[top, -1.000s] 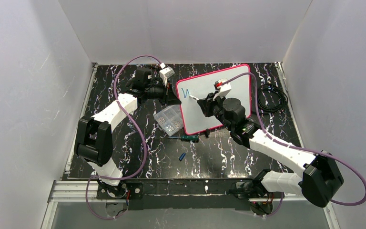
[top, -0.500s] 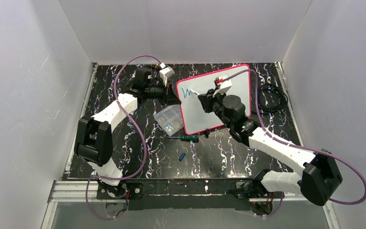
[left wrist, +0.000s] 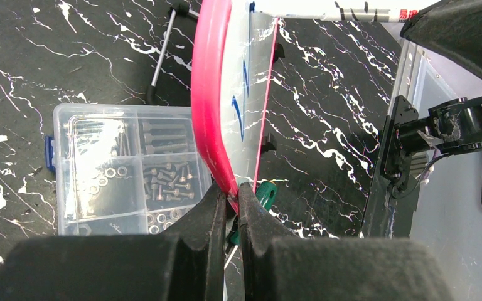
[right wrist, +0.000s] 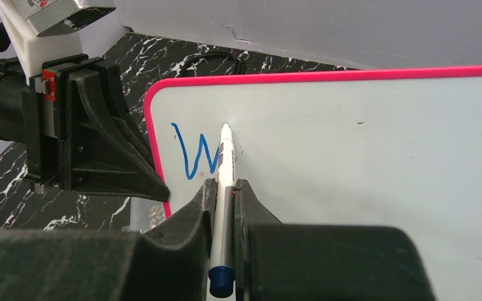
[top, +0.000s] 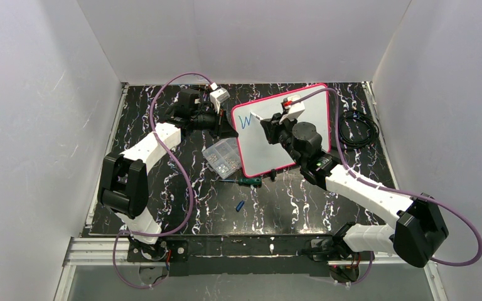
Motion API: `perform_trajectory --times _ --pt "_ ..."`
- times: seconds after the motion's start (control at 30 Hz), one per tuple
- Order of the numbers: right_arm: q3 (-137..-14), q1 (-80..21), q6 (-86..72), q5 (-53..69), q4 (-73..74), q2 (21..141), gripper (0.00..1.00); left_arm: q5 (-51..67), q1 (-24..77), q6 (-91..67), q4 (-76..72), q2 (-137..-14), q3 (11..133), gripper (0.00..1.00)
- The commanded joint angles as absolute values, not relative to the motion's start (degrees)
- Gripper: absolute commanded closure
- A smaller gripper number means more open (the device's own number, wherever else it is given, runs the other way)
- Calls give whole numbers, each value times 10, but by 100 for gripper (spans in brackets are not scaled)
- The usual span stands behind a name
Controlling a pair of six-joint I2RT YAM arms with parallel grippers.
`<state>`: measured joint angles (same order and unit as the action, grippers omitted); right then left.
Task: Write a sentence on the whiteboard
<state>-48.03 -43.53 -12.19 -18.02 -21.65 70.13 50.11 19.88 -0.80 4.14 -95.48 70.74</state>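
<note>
While the board (top: 260,157) stands propped mid-table in the top view, box (top: 221,155) and screwdriver (top: 248,181) lie beside it, clear of my strokes.

Left wrist: left pincer (left wrist: 232,195) is clamped on the pink rim, so I should brace firmly.

Right wrist: right pincer (right wrist: 226,188) grips the marker (right wrist: 225,157), its tip at the board just right of the blue W (right wrist: 194,153). I should press lightly.

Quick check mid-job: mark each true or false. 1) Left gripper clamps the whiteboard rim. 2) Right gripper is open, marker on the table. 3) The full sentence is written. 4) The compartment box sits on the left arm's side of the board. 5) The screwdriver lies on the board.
1) True: the left gripper is shut on the whiteboard at its pink rim.
2) False: the right gripper is shut on the marker, its tip at the board.
3) False: only a blue W is there.
4) True: the compartment box sits there.
5) False: the screwdriver lies on the table by the board's near edge.
</note>
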Motion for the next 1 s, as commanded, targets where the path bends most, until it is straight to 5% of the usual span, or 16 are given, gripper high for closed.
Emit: perform_trajectory --times 0.0,0.97 --pt "-496 -431 -115 -202 -237 707 99 535 207 20 68 -918 714 100" --pt "-421 -430 -151 -148 -192 615 99 516 207 27 89 -922 722 100"
